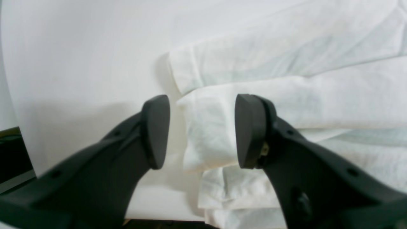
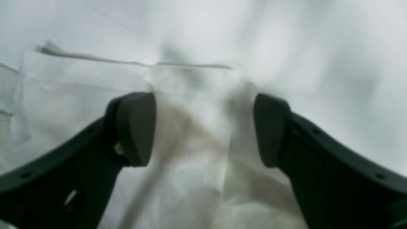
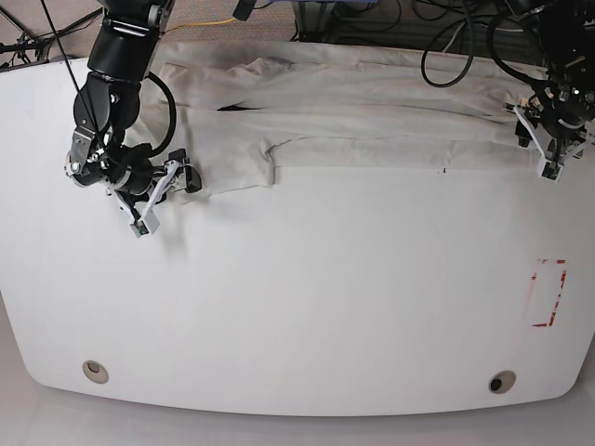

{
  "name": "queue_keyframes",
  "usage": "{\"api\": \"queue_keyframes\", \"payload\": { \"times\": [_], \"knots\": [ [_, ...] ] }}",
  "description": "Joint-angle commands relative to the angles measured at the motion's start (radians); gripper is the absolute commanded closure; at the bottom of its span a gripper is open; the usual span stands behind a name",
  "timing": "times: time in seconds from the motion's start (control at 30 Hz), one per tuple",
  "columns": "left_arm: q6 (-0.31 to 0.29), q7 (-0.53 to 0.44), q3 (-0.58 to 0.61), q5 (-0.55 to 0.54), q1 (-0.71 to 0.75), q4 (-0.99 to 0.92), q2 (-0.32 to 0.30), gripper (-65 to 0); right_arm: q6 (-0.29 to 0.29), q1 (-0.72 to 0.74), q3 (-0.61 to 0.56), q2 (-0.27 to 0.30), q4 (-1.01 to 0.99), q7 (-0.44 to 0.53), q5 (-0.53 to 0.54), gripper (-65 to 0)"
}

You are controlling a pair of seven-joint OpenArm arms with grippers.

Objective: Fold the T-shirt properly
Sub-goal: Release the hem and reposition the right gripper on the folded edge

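Now my left gripper (image 1: 203,132) and right gripper (image 2: 205,128) both stand spread, holding nothing, at opposite ends of the T-shirt (image 3: 372,116) lying along the tabletop's (image 3: 307,307) far edge; next, I'd pinch just the right gripper's end.

A robotics lab or test bench, judging by the fittings. Large white table (image 3: 297,307) with rounded corners and two round grommet holes (image 3: 93,371) near the front edge. Red rectangle outline (image 3: 548,293) marked on the surface at one side. Black cables (image 3: 456,42) looped behind the far edge, a yellow cord (image 3: 200,23) beside them on grey carpet (image 3: 56,23). Tripod legs (image 3: 28,42) in one far corner. Two black robot arms (image 3: 116,65) mounted at the back.
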Motion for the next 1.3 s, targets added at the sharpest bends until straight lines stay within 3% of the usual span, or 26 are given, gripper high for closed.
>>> {"api": "queue_keyframes", "payload": {
  "times": [0.0,0.07,0.17,0.33,0.37,0.57,0.67,0.93,1.17,1.27],
  "knots": [
    [0.005,-0.016,-0.005,-0.005,-0.005,0.021,-0.017,-30.6,0.001,0.016,0.003,0.008,0.006,0.009,0.007,-45.7],
    [0.005,-0.016,-0.005,-0.005,-0.005,0.021,-0.017,-30.6,0.001,0.016,0.003,0.003,0.002,0.010,0.007,-43.0],
    [0.005,-0.016,-0.005,-0.005,-0.005,0.021,-0.017,-30.6,0.001,0.013,0.003,-0.014,0.002,0.012,0.007,-32.5],
    [0.005,-0.016,-0.004,-0.005,-0.005,0.018,-0.017,-30.6,0.001,0.011,0.003,-0.018,0.008,0.012,0.007,-3.5],
    [0.005,-0.016,-0.004,-0.005,-0.005,0.018,-0.017,-30.6,0.001,0.011,0.003,-0.018,0.010,0.012,0.007,-0.5],
    [0.005,-0.016,-0.002,-0.004,-0.005,0.017,-0.017,-30.6,0.001,-0.036,0.033,-0.020,0.152,0.007,0.010,0.0],
    [0.005,-0.016,-0.002,-0.004,-0.005,0.017,-0.017,-30.6,0.001,-0.084,0.069,-0.021,0.270,-0.042,0.057,0.0],
    [0.005,-0.016,0.001,-0.004,-0.005,0.014,-0.017,-30.6,0.001,-0.244,0.190,-0.010,0.490,-0.237,0.327,0.0],
    [0.005,-0.016,0.013,-0.004,-0.005,-0.037,-0.015,-30.6,0.001,-0.434,0.248,0.037,0.551,-0.258,0.604,0.0],
    [0.005,-0.016,0.016,-0.004,-0.005,-0.061,-0.017,-30.6,0.001,-0.501,0.273,0.054,0.551,-0.257,0.670,0.0]
  ]
}}
